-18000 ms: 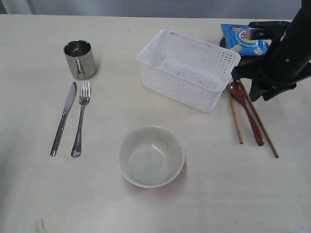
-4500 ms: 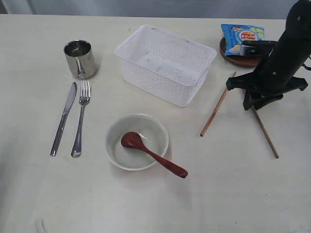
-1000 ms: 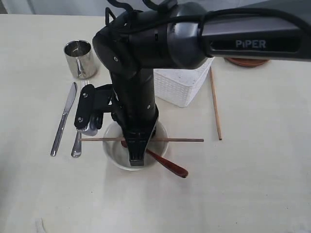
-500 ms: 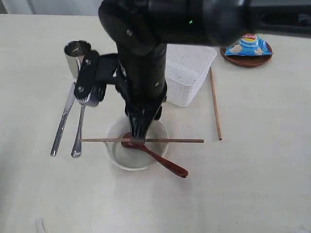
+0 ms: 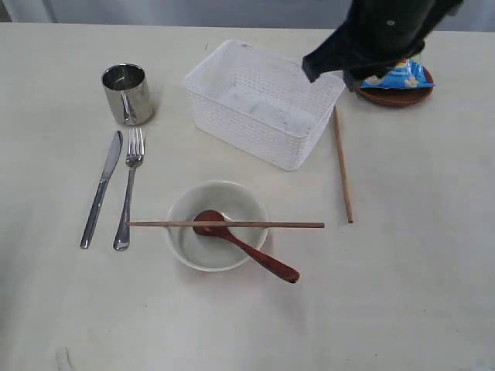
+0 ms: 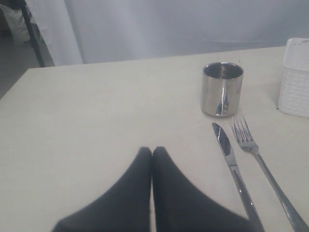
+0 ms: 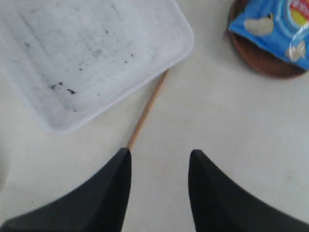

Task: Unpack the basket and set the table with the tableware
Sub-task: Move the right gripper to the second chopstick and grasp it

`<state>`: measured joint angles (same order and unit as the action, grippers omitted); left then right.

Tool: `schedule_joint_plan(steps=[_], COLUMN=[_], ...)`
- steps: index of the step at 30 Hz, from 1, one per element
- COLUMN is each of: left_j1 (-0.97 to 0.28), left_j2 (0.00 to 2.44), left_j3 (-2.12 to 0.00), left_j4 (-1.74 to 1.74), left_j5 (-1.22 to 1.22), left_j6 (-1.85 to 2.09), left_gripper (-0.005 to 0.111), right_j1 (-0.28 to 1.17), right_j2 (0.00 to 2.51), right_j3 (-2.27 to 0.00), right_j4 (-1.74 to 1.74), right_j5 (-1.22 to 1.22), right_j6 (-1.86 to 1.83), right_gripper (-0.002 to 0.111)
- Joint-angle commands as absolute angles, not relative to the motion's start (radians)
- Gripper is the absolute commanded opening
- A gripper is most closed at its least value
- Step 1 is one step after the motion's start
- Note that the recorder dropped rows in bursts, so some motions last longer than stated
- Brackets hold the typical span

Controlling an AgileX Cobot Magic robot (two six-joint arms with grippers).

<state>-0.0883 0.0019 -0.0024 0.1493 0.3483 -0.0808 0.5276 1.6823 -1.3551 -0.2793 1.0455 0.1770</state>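
Cream bench (image 5: 418, 309) is now carrying one chopstick (image 5: 224, 224) across the bowl (image 5: 232, 197). Right claw (image 7: 160, 153), apart and empty, is retreating upper right, probably for the second chopstick (image 5: 342, 166). Left claw (image 6: 152, 151) is resting together.

The right arm (image 5: 379, 31) hides part of the chip bag (image 5: 401, 76) and plate (image 5: 394, 98). The left wrist view cuts off the basket (image 6: 297, 79).

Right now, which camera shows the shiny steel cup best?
Left wrist view: the shiny steel cup stands close and unobstructed, wall and rim clear. The exterior view shows it smaller, from above. Right wrist view misses it.
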Motion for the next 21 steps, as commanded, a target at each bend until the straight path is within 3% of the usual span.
schedule_joint_plan(steps=[1,7,21], left_j1=[-0.093,-0.093,-0.093], left_j2=[0.0,0.0,0.0], left_j3=[0.0,0.0,0.0], left_j4=[0.15,0.152,0.152], left_j5=[0.348,0.348,0.348], left_j6=[-0.083,-0.083,-0.083], left_gripper=[0.0,0.0,0.0], right_j1=[0.431,0.415,0.415], right_j2=[1.7,1.75,1.886], right_j3=[-1.202,-1.061,-1.059], right_j4=[-0.195,-0.109,-0.102], right_j5=[0.855,0.657,0.652], right_j6=[0.267,0.273,0.273], right_gripper=[0.038,0.038,0.038])
